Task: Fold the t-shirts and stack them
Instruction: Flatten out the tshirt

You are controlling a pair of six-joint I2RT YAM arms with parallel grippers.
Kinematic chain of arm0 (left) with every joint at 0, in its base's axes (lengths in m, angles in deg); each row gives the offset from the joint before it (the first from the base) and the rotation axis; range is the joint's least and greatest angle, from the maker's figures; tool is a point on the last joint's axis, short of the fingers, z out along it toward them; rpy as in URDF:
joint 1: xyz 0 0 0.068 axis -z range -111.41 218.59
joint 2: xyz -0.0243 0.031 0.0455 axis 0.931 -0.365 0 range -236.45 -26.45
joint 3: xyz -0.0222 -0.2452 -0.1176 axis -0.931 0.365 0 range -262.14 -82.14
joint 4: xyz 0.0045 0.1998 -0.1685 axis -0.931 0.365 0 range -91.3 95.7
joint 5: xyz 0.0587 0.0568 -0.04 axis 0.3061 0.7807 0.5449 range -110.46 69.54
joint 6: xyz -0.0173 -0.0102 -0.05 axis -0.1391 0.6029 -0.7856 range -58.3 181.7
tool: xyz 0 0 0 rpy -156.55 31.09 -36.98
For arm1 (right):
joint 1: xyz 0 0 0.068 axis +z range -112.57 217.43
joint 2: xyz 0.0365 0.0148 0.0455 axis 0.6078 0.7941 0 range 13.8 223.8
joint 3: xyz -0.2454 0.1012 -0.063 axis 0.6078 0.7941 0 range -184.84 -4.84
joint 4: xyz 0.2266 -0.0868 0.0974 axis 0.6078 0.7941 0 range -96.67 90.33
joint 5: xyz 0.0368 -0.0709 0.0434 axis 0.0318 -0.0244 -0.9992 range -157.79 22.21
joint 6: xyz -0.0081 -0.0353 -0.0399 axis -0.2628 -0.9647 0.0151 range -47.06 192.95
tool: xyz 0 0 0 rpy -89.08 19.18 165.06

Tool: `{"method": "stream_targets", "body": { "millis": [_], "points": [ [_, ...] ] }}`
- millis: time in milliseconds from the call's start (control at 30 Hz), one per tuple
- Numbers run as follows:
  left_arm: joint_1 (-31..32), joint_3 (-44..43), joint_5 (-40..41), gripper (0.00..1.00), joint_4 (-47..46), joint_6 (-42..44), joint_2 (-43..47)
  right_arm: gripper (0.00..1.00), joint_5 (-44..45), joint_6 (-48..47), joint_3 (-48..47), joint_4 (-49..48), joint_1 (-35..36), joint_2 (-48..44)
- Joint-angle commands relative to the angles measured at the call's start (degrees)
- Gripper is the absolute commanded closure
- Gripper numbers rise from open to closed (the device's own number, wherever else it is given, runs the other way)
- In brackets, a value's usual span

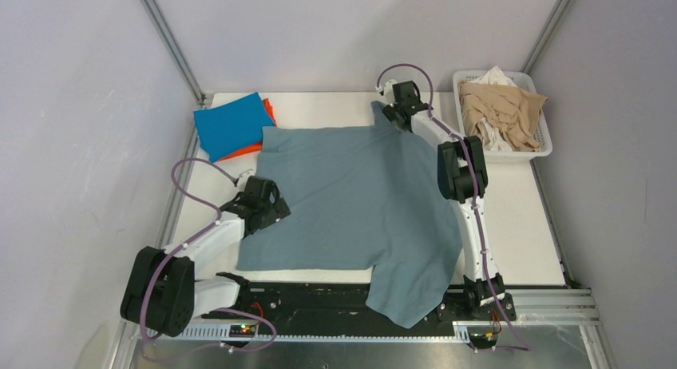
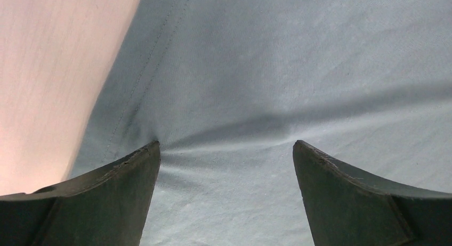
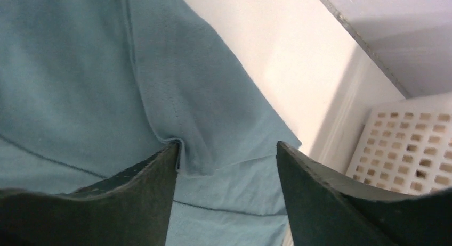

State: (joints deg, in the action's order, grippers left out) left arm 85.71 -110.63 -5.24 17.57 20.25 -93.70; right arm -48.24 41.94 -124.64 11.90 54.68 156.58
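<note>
A large grey-blue t-shirt (image 1: 351,201) lies spread flat over the table, one sleeve hanging over the near edge. At the far left a folded bright blue t-shirt (image 1: 231,123) rests on an orange one (image 1: 249,152). My left gripper (image 1: 267,205) stands open at the big shirt's left edge. In the left wrist view its tips (image 2: 226,150) press down on the cloth (image 2: 256,70) just inside the hem. My right gripper (image 1: 391,113) is at the far right corner. It (image 3: 226,147) is open astride the cloth (image 3: 80,70), with a small fold bunched against the left finger (image 3: 149,182).
A white slatted basket (image 1: 511,155) with beige and white garments (image 1: 503,105) stands at the far right, close to my right gripper, and its wall (image 3: 410,145) shows in the right wrist view. Bare tabletop (image 1: 519,217) lies right of the shirt. Enclosure walls surround the table.
</note>
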Motion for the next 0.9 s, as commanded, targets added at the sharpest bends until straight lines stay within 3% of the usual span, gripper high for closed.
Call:
{"method": "stream_targets", "body": {
  "millis": [0, 33, 167, 433, 700, 867],
  "points": [
    [-0.6, -1.9, 2.4, 0.00, 3.1, -1.6, -2.9, 0.33, -11.4, -3.5, 0.7, 2.9, -0.9, -0.9],
    [-0.7, -2.1, 2.5, 0.00, 3.2, -1.6, -3.3, 0.35, -13.1, -5.4, 3.4, 3.5, -0.3, -1.6],
    [-0.9, -2.5, 2.7, 0.00, 4.4, -1.4, -2.7, 0.58, -12.5, -9.7, 8.2, 2.1, 1.5, -3.4],
    [-1.3, -4.1, 9.3, 0.00, 9.5, -1.5, 1.0, 0.98, -9.5, -7.5, 4.4, -1.2, 0.7, -1.0],
    [-1.3, -5.3, 8.4, 0.00, 9.5, -1.8, -2.5, 1.00, -2.2, -7.9, 2.0, -13.6, -0.4, 0.5],
    [-1.4, -6.0, 8.0, 0.00, 9.5, -1.9, -4.5, 1.00, 0.3, -9.3, -6.0, -18.8, -2.1, 6.5]
  ]
}}
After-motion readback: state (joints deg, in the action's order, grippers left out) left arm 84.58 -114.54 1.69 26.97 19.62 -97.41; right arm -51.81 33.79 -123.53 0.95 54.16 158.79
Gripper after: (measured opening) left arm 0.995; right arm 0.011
